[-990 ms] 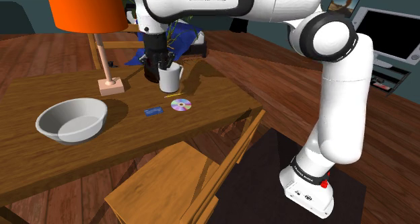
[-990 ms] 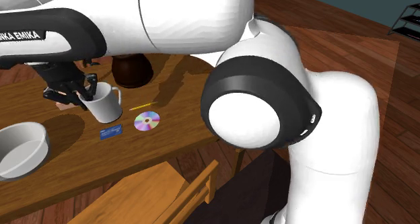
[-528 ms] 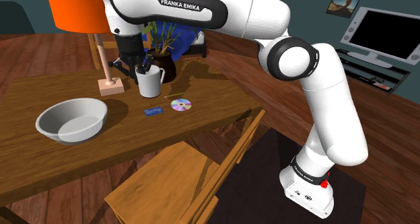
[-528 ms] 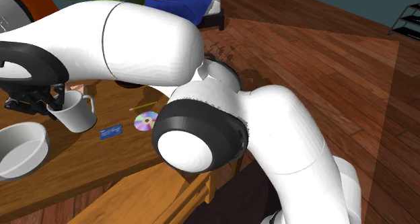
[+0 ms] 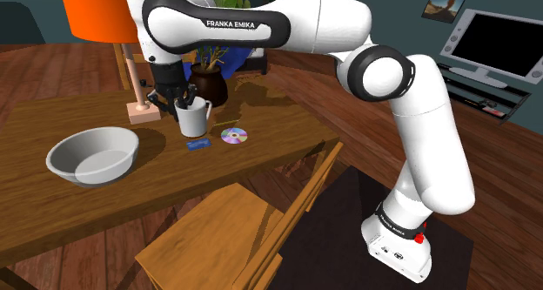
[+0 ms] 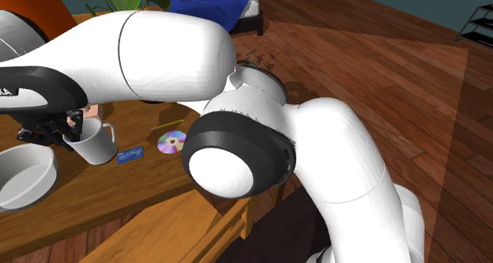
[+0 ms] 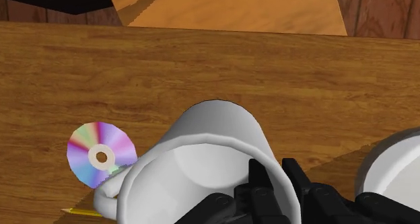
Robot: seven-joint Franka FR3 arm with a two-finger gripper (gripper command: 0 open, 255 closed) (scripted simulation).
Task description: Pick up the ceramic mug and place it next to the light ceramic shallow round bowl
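Observation:
A white mug (image 5: pixel 193 119) with a handle hangs slightly tilted just over the wooden table (image 5: pixel 270 127), between the lamp base and the disc. My black gripper (image 5: pixel 184 100) is shut on its rim, one finger inside and one outside, as the wrist view shows around the mug (image 7: pixel 208 159) at the gripper (image 7: pixel 274 182). The light shallow round bowl (image 5: pixel 94 154) sits to the shoulder view's left of the mug, apart from it. From the second exterior view the mug (image 6: pixel 94 140) hangs from the gripper (image 6: pixel 73 128) just above and right of the bowl (image 6: pixel 24 179).
A shiny disc (image 5: pixel 234 137), a small blue card (image 5: pixel 199 144) and a yellow pencil (image 7: pixel 84 211) lie near the mug. A lamp base (image 5: pixel 142 111) under an orange shade (image 5: pixel 98 10) and a dark plant pot (image 5: pixel 212 88) stand behind it. A wooden chair (image 5: pixel 231 236) is at the table's front.
The gripper has carried the mug across the table toward the bowl, to the shoulder view's left, and lowered it slightly. The arm has stretched out further.

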